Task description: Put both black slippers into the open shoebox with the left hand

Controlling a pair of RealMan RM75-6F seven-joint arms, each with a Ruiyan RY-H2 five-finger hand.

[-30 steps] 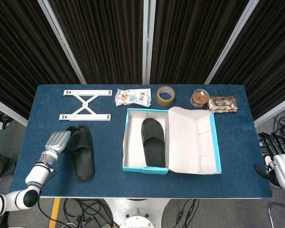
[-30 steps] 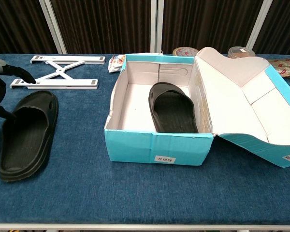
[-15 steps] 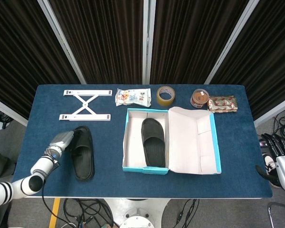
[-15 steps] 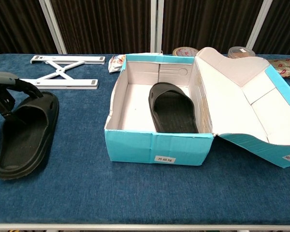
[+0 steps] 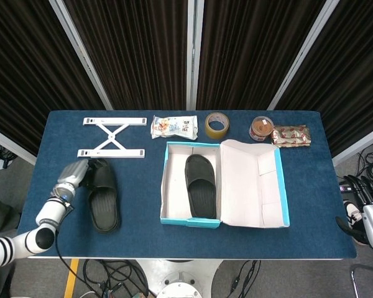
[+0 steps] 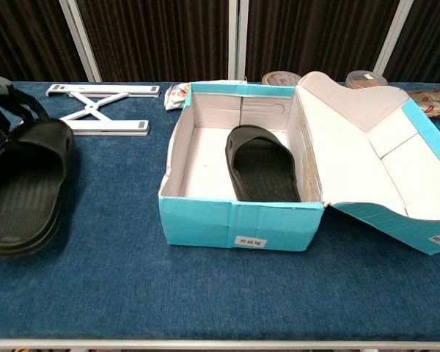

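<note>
One black slipper (image 5: pixel 104 197) (image 6: pixel 23 192) is at the table's left, toe end toward the back. My left hand (image 5: pixel 74 175) (image 6: pixel 1 110) grips it at the strap, fingers curled over the toe end. The slipper looks slightly raised and tilted in the chest view. The second black slipper (image 5: pixel 199 185) (image 6: pixel 262 163) lies flat inside the open blue shoebox (image 5: pixel 164 189) (image 6: pixel 238 221) at mid-table. The box lid (image 5: pixel 252 183) (image 6: pixel 367 150) is folded out to the right. My right hand (image 5: pixel 365 214) hangs beyond the table's right edge, fingers apart and empty.
A white folding stand (image 5: pixel 112 137) (image 6: pixel 95 106) lies behind the held slipper. Along the back edge are a snack bag (image 5: pixel 173 127), a tape roll (image 5: pixel 217 125), a can (image 5: pixel 261 128) and a wrapped packet (image 5: pixel 291 135).
My left hand has taken hold of the slipper's strap end and drawn it back and to the left, tilting it up. The box and right hand have not moved.
</note>
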